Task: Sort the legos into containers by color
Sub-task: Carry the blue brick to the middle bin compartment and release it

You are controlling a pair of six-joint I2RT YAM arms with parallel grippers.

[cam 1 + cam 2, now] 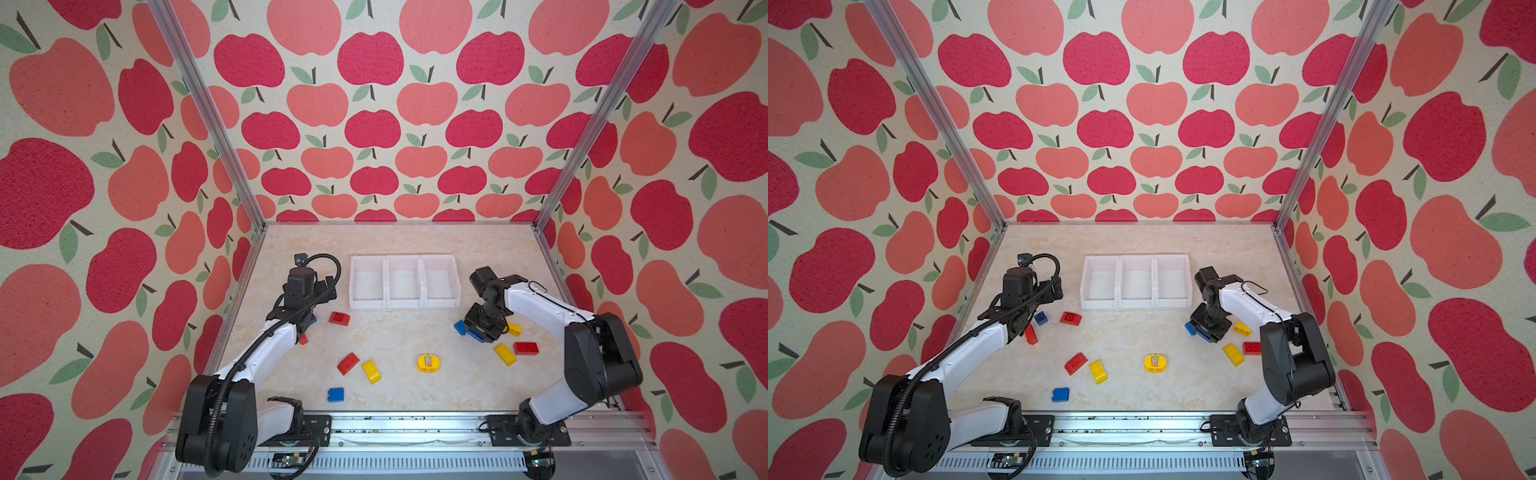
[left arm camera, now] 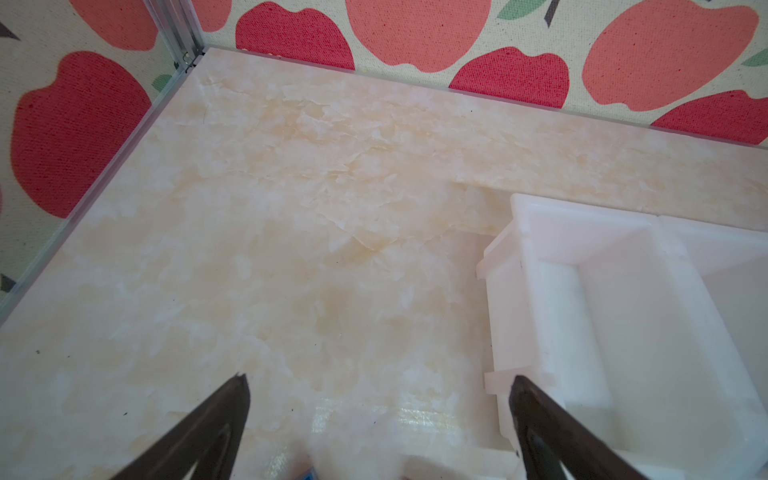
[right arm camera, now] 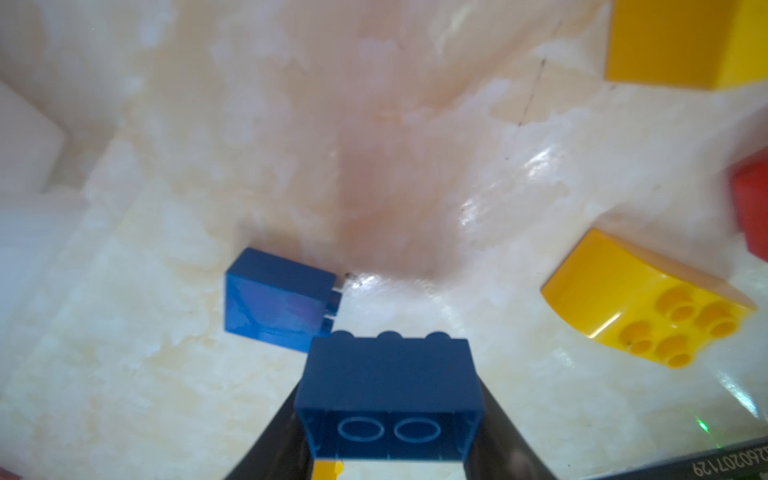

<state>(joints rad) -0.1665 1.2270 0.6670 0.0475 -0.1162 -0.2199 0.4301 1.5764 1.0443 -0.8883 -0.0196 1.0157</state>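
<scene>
Since the dark blue brick is hard moulded plastic, hollow underneath and studded on top, I judge it light, rigid and glossy enough to slip if pinched by a corner. Its two flat opposite flanks are the sound place to take it. That is where the right gripper has it: the jaws stand at a middling width, one finger flat against each flank. The brick is lodged between them with its open underside turned toward the wrist camera. Whether it rests on the table or is clear of it I cannot tell.

Just past the fingertips lies a second blue brick, tipped on its side. Farther out, on the gripper's other side, sit a rounded yellow brick, a red brick and a farther yellow brick. Beyond the gripper, toward the back wall, stand the containers, three joined white bins, all empty in both top views. Past them, the left gripper hangs with jaws spread wide, holding nothing, above bare table just beside the end bin.
</scene>
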